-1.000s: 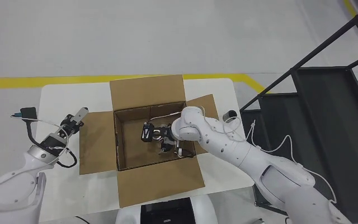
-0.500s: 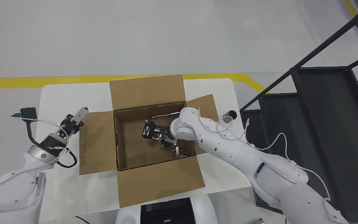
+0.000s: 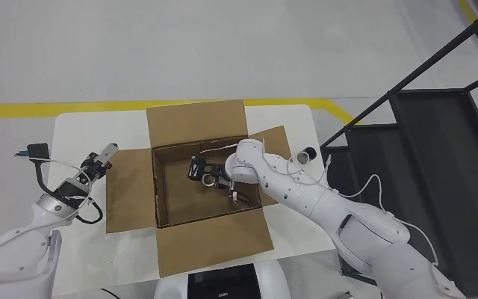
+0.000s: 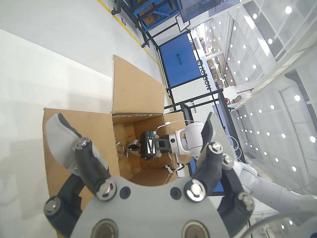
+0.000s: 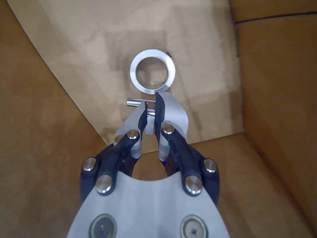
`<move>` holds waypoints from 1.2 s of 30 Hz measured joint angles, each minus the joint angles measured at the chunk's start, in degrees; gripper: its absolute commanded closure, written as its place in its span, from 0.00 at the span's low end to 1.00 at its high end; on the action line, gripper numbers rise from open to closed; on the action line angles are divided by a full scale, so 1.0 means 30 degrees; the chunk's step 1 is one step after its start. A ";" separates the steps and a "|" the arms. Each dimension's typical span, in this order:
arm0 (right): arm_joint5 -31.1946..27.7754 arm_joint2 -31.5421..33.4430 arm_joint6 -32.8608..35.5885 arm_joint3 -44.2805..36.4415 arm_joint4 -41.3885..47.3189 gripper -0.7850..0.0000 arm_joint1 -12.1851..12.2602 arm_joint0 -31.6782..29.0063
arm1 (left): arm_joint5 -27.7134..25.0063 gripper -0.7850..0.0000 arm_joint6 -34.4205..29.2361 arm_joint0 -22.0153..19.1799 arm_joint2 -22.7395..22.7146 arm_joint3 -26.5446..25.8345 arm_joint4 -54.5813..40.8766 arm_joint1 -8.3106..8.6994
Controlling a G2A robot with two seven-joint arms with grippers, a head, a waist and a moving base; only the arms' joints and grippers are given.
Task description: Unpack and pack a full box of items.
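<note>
Since the box [image 3: 196, 123] stands open in the middle of the worktop [image 3: 82, 131] with all 4 flaps folded out, the job looks to be in its unpacking half, and late in it. Nearest, the right tool [image 5: 150, 105] is down inside the box, toward the right wall, its fingers pressed almost together and pinching a thin metal pin [image 5: 133, 103] low over the cardboard floor. Whether the pin is clear of the floor I cannot tell. Just beyond the fingertips a metal ring [image 5: 152, 72] lies flat on the box floor, very close to the tool; contact is not certain.

Farther out, the left tool [image 3: 103, 155] hangs by the worktop's left edge, beside the left flap, fingers spread and holding nothing. Near the right edge, just past the right flap, stands a small grey cylinder [image 3: 306, 155], which I take to be a piece already lifted out.

By my reading, 2 pieces remain to come out, the pin first and the ring after. The whole packing half is not yet begun.
</note>
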 measured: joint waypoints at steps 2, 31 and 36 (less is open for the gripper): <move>-0.0221 0.0456 0.0091 -0.0535 0.0075 1.00 0.0158 0.0051 | 0.0000 0.00 0.0000 0.0000 0.0000 0.0000 0.0000 0.0000; -0.6438 1.1837 -0.4382 -0.9649 0.5156 1.00 0.3904 -0.6295 | 0.0000 0.00 0.0000 0.0000 0.0000 0.0000 0.0000 0.0000; -0.6782 1.2087 -0.4980 -0.9731 0.5516 1.00 0.3978 -0.6695 | 0.0000 0.00 0.0000 0.0000 0.0000 0.0000 0.0000 0.0000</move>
